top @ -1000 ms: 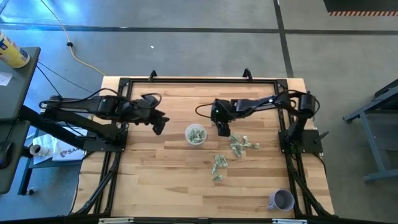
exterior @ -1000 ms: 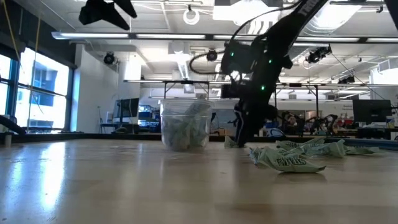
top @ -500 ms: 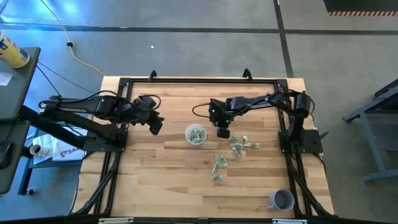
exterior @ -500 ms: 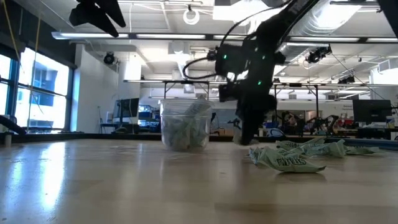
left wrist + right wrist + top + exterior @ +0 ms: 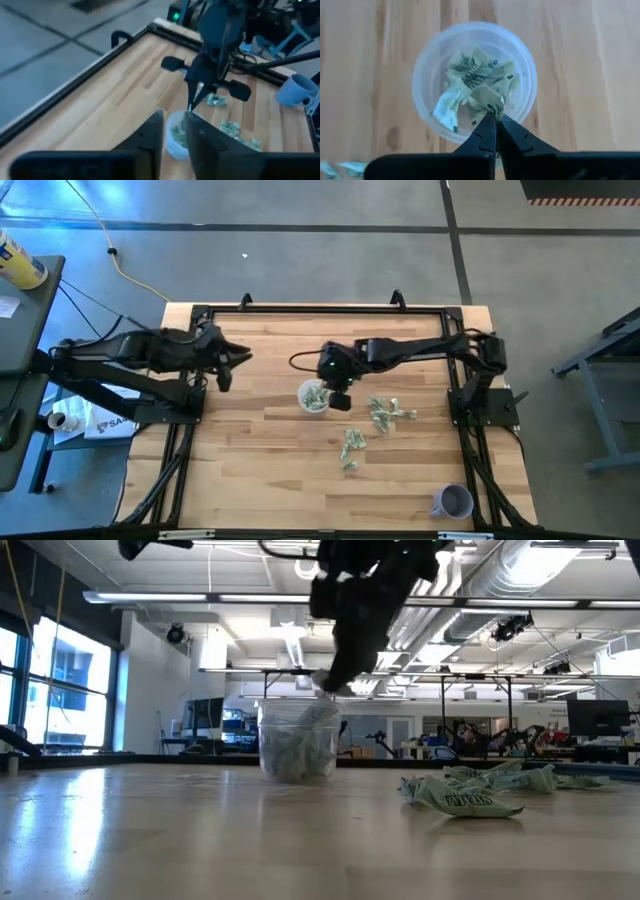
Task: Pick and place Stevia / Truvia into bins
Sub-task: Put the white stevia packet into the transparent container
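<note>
Two dark arms are working over the wooden worktop [image 5: 280, 450]. The right gripper [image 5: 493, 116] is hanging directly above the clear cup [image 5: 475, 80], its fingers [image 5: 485, 132] pressed together on a crumpled green-and-white packet [image 5: 487, 100] pinched at their tips. In the high view that gripper [image 5: 338, 392] is sitting over the cup's [image 5: 314, 396] right edge, near the middle of the worktop. Several packets are already lying inside the cup. More loose packets [image 5: 392, 412] are lying on the worktop to the right of the cup, and another small cluster [image 5: 350, 446] is lying nearer the front edge. A lavender cup [image 5: 455, 502] is standing at the front right corner, well apart from the rest. The left gripper [image 5: 224, 370] is waiting over the worktop's left side, well apart from the cup; its fingers [image 5: 150, 135] are standing partly apart, a narrow gap between them, holding nothing.
</note>
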Tool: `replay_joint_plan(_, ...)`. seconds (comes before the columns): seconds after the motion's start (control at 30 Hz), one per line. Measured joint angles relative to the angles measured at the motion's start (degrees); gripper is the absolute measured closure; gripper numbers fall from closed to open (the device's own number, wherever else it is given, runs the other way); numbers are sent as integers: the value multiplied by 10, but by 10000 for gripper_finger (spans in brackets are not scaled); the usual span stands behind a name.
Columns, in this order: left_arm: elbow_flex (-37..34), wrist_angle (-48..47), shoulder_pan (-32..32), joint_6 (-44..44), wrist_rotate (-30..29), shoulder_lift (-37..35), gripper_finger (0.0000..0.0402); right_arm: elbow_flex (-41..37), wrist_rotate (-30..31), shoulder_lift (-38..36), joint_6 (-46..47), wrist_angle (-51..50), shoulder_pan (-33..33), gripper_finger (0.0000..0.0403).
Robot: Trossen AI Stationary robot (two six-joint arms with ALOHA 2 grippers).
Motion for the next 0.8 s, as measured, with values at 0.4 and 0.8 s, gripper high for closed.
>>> replay_joint_plan(0.4, -262, 56, 0, -32, 1, -260, 376, 137, -48, 118, 2, -81, 5, 392)
replay_joint_plan(0.8, -297, -9, 0, -102, -56, -397, 262, 179, -16, 155, 14, -107, 8, 391)
